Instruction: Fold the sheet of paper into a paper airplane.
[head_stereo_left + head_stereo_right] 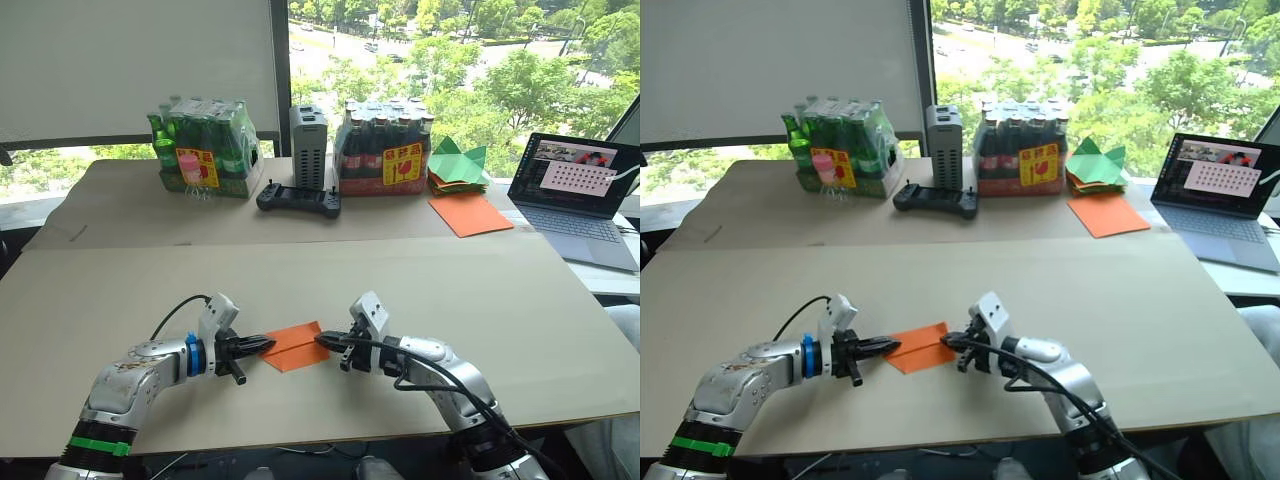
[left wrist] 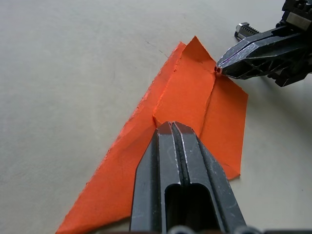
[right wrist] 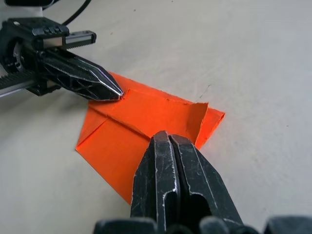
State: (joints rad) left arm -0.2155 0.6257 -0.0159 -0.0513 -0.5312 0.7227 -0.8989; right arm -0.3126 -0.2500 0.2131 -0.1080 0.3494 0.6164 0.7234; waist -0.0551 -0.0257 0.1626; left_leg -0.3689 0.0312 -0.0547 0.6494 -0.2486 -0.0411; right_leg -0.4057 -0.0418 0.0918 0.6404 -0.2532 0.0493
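A thin bright orange sheet of paper (image 1: 293, 346), already folded into a small angular shape with crease lines and a raised flap, lies flat on the pale beige table (image 1: 480, 300) near its front edge, directly between the robot's two arms. The left tool (image 1: 268, 345) meets the sheet from the robot's left; its two black fingers are pressed together, tips resting on the paper's near edge. The right tool (image 1: 320, 340) comes in from the opposite side, its fingers likewise pressed together, tips at a corner of the raised flap. Whether either tool pinches a paper layer or simply presses it down cannot be told. Held from both ends like this, the sheet seems pinned so one side stays put while the other is worked into the next fold. The folding looks partly done; no pointed nose or fin has formed yet.

Well apart, along the back of the table, stand a shrink-wrapped pack of green bottles (image 1: 205, 145), a grey upright box (image 1: 308, 146), a black handheld controller (image 1: 298, 201), a pack of dark bottles (image 1: 385, 148), a smooth flat orange sheet (image 1: 470, 214) and folded green paper pieces (image 1: 458, 165). An open laptop (image 1: 585, 195) sits at the far right.
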